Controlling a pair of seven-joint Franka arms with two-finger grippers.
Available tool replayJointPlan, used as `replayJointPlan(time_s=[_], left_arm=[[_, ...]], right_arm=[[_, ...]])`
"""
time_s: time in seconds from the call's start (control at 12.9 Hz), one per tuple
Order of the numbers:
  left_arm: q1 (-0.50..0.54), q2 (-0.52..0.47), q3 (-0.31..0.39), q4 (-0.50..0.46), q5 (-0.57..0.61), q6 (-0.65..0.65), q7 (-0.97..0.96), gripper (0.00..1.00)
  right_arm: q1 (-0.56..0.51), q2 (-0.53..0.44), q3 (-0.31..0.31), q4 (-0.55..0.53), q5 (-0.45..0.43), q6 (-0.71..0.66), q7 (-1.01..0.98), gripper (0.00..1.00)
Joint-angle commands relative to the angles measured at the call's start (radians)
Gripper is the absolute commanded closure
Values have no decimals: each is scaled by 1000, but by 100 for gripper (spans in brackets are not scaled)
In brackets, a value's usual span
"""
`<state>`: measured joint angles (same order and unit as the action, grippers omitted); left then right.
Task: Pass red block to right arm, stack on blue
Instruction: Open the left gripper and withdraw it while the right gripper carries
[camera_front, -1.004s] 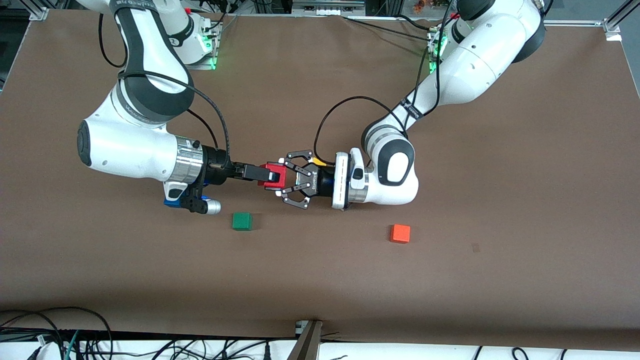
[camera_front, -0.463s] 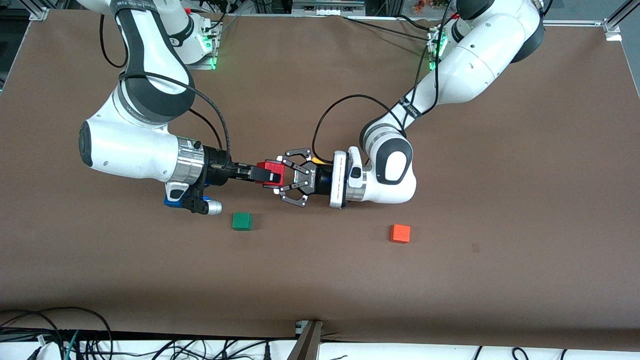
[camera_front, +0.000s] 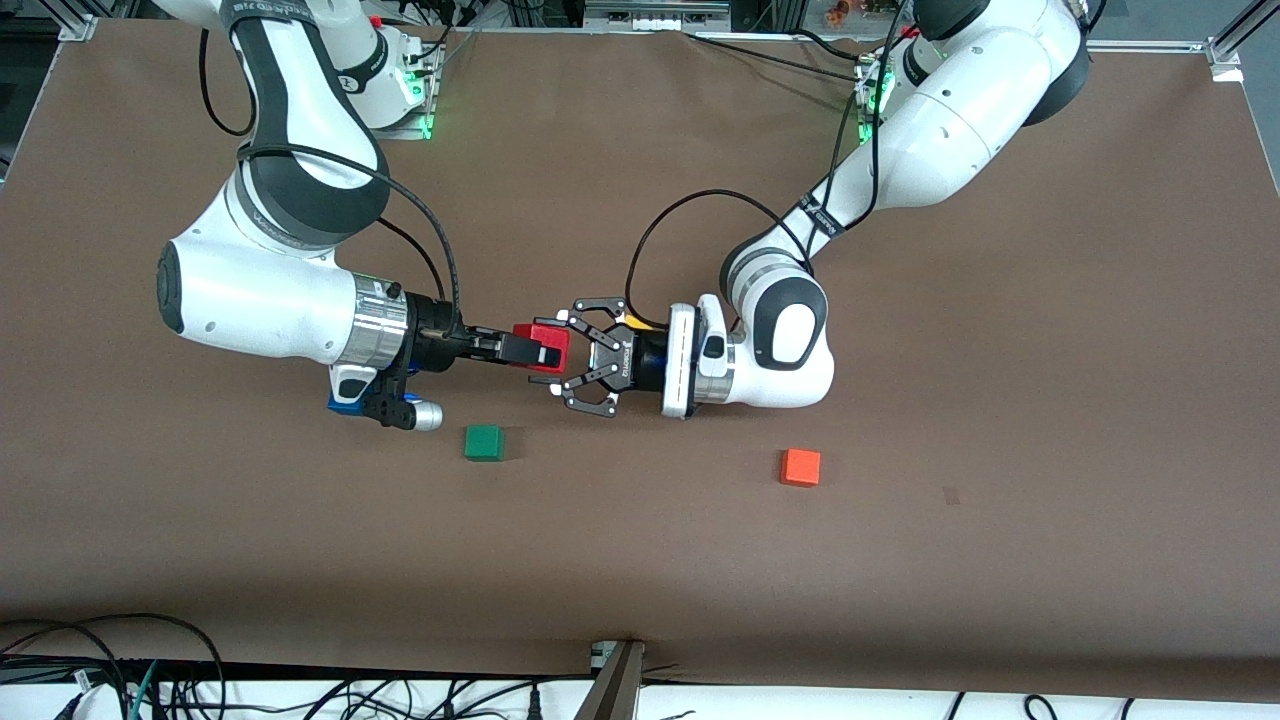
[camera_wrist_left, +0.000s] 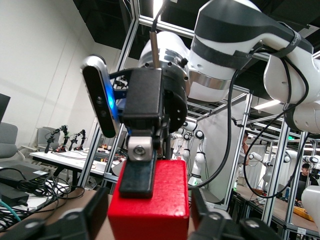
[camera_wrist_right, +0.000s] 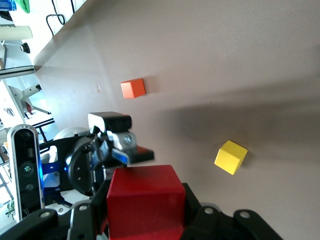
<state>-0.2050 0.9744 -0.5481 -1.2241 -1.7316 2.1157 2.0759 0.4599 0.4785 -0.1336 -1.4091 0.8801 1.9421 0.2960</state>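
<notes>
Two grippers meet at frame centre: the right gripper (camera_front: 540, 352) has just clamped the red block (camera_front: 545, 343), held above the table, while the left gripper (camera_front: 565, 352) has spread apart. Handover appears nearly complete; stacking remains.

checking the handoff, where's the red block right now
In the front view the red block is up off the table between the two tools, clamped in the right tool, with the left tool open around it, above the green block.
</notes>
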Motion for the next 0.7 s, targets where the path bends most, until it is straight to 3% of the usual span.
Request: replayJointPlan(time_s=[0.0, 0.08, 0.31, 0.62], left_arm=[[56, -17, -1, -21, -20, -13, 18, 0], [76, -16, 0, -24, -20, -57, 17, 0], [192, -9, 8, -73, 61, -193, 15, 0], [419, -9, 26, -61, 356, -380, 6, 0]], right_arm=[[-7, 0, -3, 10, -18, 1, -14, 100], [-10, 0, -4, 28, -59, 1, -15, 100], [-15, 9, -4, 47, -342, 3, -50, 100], [-66, 41, -4, 16, -564, 0, -150, 100]])
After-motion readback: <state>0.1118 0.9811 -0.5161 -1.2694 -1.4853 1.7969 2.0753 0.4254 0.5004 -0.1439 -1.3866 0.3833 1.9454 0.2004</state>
